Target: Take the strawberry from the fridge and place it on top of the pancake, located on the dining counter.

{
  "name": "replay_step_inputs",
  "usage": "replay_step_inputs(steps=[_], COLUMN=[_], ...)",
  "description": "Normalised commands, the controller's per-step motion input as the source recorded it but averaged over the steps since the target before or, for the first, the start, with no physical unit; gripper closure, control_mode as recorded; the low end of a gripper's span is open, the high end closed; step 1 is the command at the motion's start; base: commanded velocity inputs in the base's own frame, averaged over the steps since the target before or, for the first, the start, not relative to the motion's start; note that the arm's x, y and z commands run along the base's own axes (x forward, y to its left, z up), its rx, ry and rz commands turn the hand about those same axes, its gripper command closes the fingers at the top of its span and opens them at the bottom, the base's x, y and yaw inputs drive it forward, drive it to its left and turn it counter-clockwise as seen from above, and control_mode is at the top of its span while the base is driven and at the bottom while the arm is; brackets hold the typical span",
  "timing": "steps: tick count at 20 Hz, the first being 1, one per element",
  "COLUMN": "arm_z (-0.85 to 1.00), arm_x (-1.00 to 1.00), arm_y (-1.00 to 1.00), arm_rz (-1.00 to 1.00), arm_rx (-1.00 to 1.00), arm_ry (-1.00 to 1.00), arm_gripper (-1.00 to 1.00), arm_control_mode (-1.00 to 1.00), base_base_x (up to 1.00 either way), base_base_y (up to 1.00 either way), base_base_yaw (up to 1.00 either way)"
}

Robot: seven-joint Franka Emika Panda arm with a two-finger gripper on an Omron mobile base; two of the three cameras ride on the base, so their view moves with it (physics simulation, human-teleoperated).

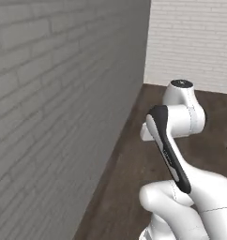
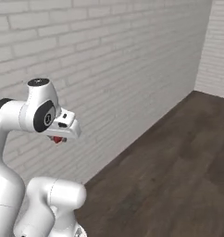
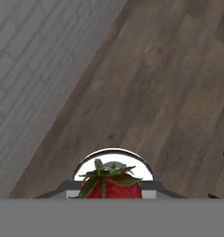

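The strawberry is seen at the bottom of the hand view, its green leafy cap turned toward the camera and its red body set between the grey parts of the end effector. The end effector is judged to be clamped on the strawberry — the fingertips themselves are cut off by the lower edge, so the contact is inferred from the way the berry is carried with the hand. In the right base view a small red shape hangs just under the hand, clear of any surface.

Beyond the hand, a dark wooden floor is seen, meeting a pale brick wall along a straight line. The arm is folded close over its base.

The pick from the fridge appears done; the carry to the dining counter is judged to be in hand, with the placing on the pancake not yet done.

The berry is likely to handle as light, soft and easily bruised, with a slightly slick skin. A hold across the widest part of the red body, below the cap, is judged best — the leaves give no firm purchase. Light pressure should be enough, and a hard squeeze could crush it or let it squirt out. A low, gentle release over the pancake would keep it from rolling off.
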Motion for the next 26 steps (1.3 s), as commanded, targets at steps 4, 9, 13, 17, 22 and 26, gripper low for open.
replay_step_inputs(steps=[4, 9, 13, 17, 22, 26], arm_z=[0.00, 0.00, 0.00, 0.00, 0.00, 0.00], arm_x=[0.00, 0.00, 0.00, 0.00, 0.00, 0.00], arm_y=[0.00, 0.00, 0.00, 0.00, 0.00, 0.00], arm_rz=[0.00, 0.00, 0.00, 0.00, 0.00, 0.00], arm_rx=[0.00, 0.00, 0.00, 0.00, 0.00, 0.00], arm_ry=[0.00, 0.00, 0.00, 0.00, 0.00, 0.00], arm_gripper=[1.00, 1.00, 1.00, 1.00, 1.00, 1.00], arm_control_mode=[1.00, 1.00, 1.00, 1.00, 1.00, 1.00], base_base_x=[0.32, 0.26, 0.20, 0.26, 0.21, 0.21], base_base_y=[0.00, 0.00, 0.00, 0.00, 0.00, 0.00], base_base_yaw=[-0.86, -0.88, -0.90, -0.88, -0.89, -0.89])
